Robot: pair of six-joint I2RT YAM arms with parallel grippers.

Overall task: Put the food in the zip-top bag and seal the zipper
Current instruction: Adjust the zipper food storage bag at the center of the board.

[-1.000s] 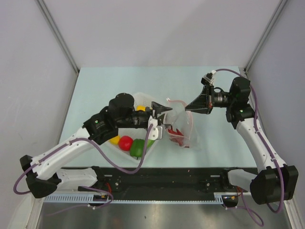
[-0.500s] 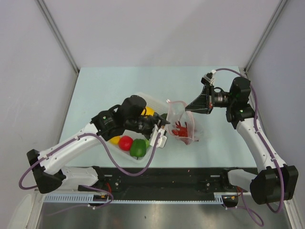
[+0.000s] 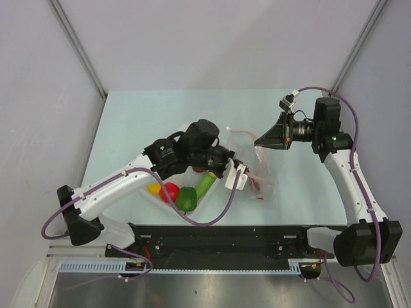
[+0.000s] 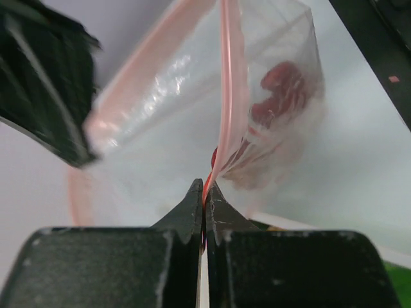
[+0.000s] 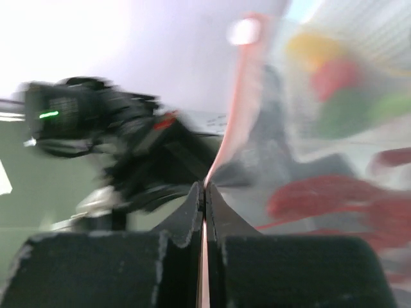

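Left wrist view: your left gripper (image 4: pixel 204 194) pinched shut on zipper (image 4: pixel 229 96), pink strip rising straight up from fingertips. Zip-top bag (image 4: pixel 160 154) spreads just beyond jaws, red lobster (image 4: pixel 282 90) inside it, right of strip. Right wrist view: your right gripper (image 5: pixel 204 187) likewise clamped on zipper; lobster blurred at lower right. Top external view: bag held between both grippers, just right of white basket (image 3: pixel 164 204). Tomato (image 3: pixel 170 191), green pepper (image 3: pixel 186 199), cucumber (image 3: pixel 205 184), yellow piece (image 3: pixel 154 188) lie in basket, outside bag.

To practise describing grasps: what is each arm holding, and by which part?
The left arm and right arm each have jaws shut on the zip-top bag, pinching its pink zipper at separate spots.
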